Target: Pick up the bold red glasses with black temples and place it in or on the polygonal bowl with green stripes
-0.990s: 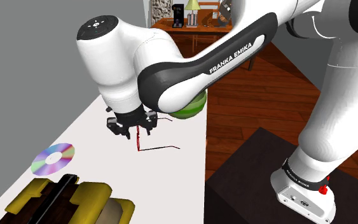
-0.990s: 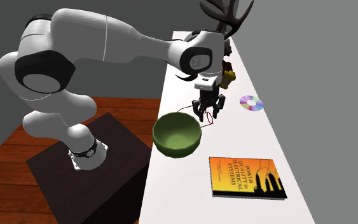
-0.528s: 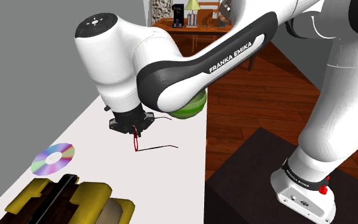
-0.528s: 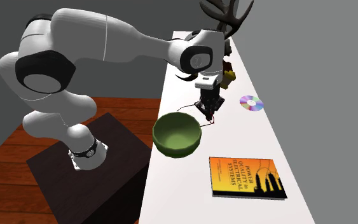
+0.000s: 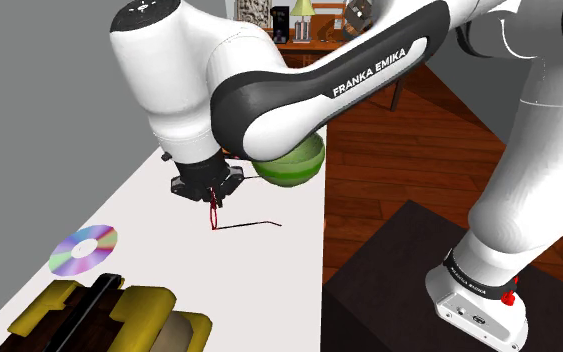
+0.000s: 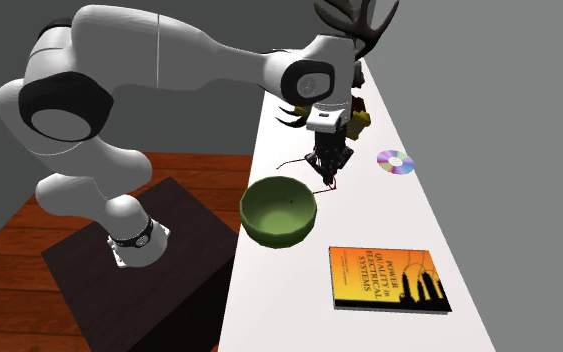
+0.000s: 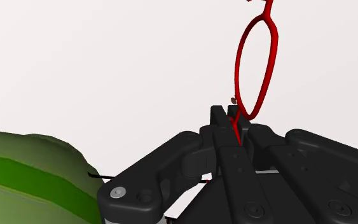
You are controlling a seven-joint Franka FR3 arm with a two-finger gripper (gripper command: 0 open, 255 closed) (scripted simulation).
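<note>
**Red glasses clamped, bowl close by**

The gripper (image 5: 211, 188) is closed almost fully on the red glasses (image 7: 254, 70). The thin frame is pinched between the fingers, so one lens ring hangs free beneath. The glasses are held low over the white table (image 6: 399, 215), just beside the green bowl (image 6: 279, 212) and not yet in it. A pinch at the rim is judged to suit so slender an object. One pair of glasses, one bowl, one disc (image 5: 83, 249) and one book (image 6: 387, 278) are counted.
</note>
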